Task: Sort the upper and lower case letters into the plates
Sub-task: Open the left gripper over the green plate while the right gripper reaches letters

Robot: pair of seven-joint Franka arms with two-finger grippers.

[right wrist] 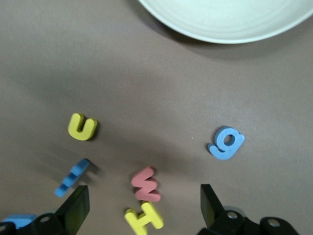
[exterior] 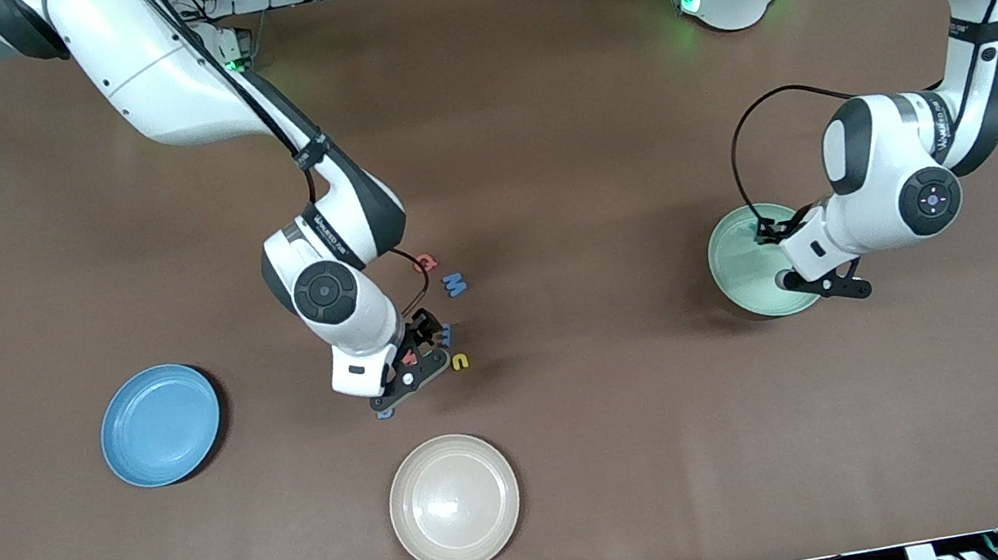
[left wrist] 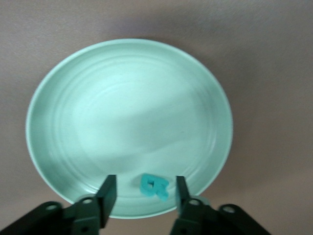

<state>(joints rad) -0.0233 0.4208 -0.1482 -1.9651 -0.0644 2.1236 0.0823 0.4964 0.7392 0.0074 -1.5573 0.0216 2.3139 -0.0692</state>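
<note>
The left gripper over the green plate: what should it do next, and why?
Probably lift straight up and away. The left gripper stands open over the mint green plate, and the teal letter lies on the plate between its fingers, apparently released.

Toy letters as shapes: yellow "u" (right wrist: pixel 82 127), blue "g" (right wrist: pixel 226 143), blue "M" (exterior: pixel 456 284).

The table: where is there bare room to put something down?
Bare cloth lies between the blue plate and the cream plate, and between the letters and the mint plate. It is crowded under the right tool, where letters cluster.
</note>
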